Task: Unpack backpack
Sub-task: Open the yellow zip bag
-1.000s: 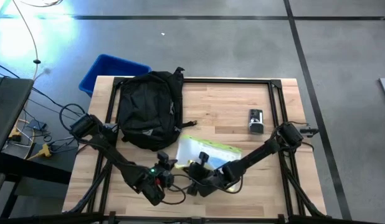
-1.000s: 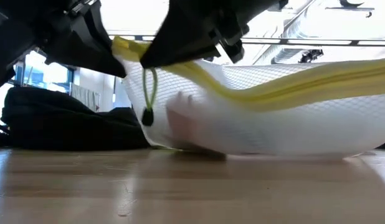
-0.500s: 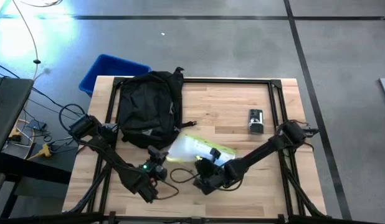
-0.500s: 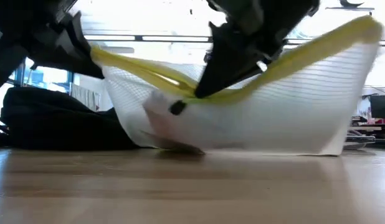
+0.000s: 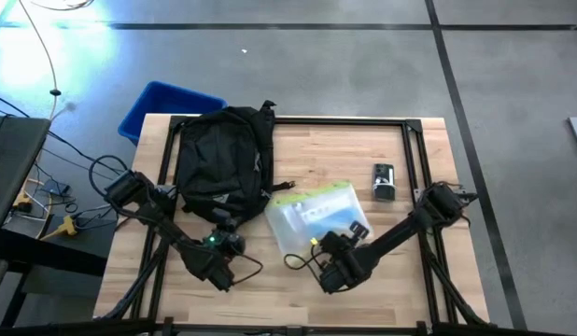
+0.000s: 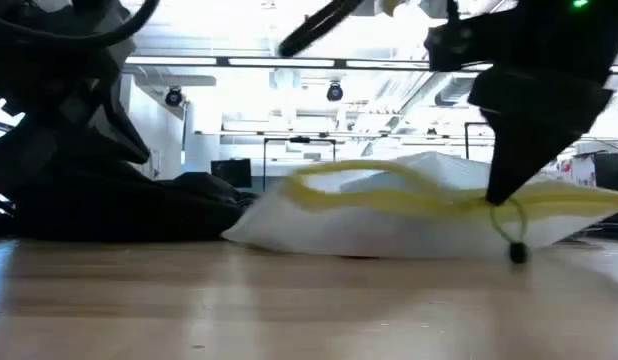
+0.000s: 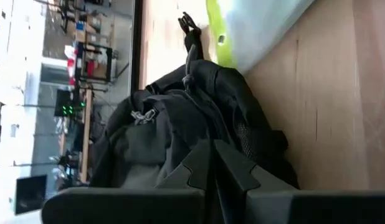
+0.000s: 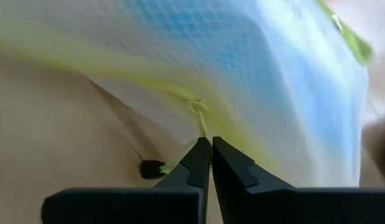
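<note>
Right gripper (image 8: 210,149), jaws closed on the pouch's (image 5: 318,220) zipper cord (image 8: 202,124); left gripper (image 7: 212,152), jaws closed and empty, beside the backpack (image 5: 223,163) on the desk (image 5: 335,154)

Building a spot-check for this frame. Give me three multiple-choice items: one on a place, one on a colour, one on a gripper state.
1. Where does the pouch lie?
A. On the table, beside the backpack
B. In the blue bin
C. On the floor

2. What colour is the pouch's zipper edge?
A. Red
B. Yellow
C. Black

3. How is the right gripper?
A. Wide open above the backpack
B. Shut on the pouch's zipper pull cord
C. Not in view

Answers:
1 A, the high view shows it on the wood.
2 B, yellow in the low view.
3 B, fingers pinch the cord in the right wrist view.
</note>
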### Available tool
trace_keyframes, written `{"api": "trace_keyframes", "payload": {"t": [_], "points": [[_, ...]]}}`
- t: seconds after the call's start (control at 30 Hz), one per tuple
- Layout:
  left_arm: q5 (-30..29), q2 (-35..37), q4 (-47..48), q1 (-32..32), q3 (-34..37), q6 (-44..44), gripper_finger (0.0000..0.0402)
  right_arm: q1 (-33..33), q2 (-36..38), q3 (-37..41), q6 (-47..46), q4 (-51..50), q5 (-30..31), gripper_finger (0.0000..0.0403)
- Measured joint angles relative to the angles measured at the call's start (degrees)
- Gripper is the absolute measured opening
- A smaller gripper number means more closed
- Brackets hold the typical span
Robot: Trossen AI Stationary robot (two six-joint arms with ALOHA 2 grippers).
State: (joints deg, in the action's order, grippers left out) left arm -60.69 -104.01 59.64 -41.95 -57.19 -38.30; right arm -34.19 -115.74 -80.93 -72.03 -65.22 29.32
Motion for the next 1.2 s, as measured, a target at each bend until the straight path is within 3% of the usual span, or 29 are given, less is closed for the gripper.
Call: {"api": "trace_keyframes", "payload": {"t": [0.1, 0.2, 0.37, 0.43, 0.6, 0.77, 0.83, 0.97, 1.13, 1.2], "points": [[-1.2, 0.0, -5.3, -0.1, -1.6, 3.6, 0.0, -0.5, 0.0, 0.0, 0.5, 1.1, 1.4, 0.0], [-0.8, 0.0, -16.6, -0.7, -3.4, 13.7, 0.0007, -0.2, 0.0, 0.0, 2.9, 4.0, 2.2, 0.0], [11.6, -0.1, -44.8, -1.0, -3.8, 39.3, 0.005, 0.4, 0.0, 0.0, 6.3, 8.3, 3.3, 0.0], [16.1, -0.6, -51.1, -0.8, -3.8, 46.2, 0.0077, 0.4, 0.0, 0.0, 7.0, 9.2, 3.3, 0.0], [16.3, -2.4, -53.4, -0.3, -3.7, 54.0, 0.0146, 0.4, 0.0, 0.0, 8.0, 10.3, 3.5, 0.0], [21.1, -6.2, -53.3, 0.6, -3.7, 57.7, 0.0194, 0.5, -0.1, 0.0, 8.0, 10.3, 3.5, 0.0], [17.3, -8.3, -53.5, 0.8, -3.7, 60.5, 0.0202, 0.5, -0.1, 0.0, 8.0, 10.4, 3.5, 0.0], [2.2, -12.5, -58.1, 1.7, -4.0, 65.7, 0.0203, 0.5, -0.1, 0.0, 8.0, 10.7, 3.8, 0.0], [1.9, -14.8, -60.4, 3.3, -5.4, 67.3, 0.0198, 0.5, -0.1, 0.0, 8.8, 10.9, 4.0, 0.0], [1.5, -15.1, -60.3, 3.5, -6.1, 67.3, 0.0175, 0.5, -0.1, 0.0, 9.1, 11.1, 3.9, 0.0]]}}
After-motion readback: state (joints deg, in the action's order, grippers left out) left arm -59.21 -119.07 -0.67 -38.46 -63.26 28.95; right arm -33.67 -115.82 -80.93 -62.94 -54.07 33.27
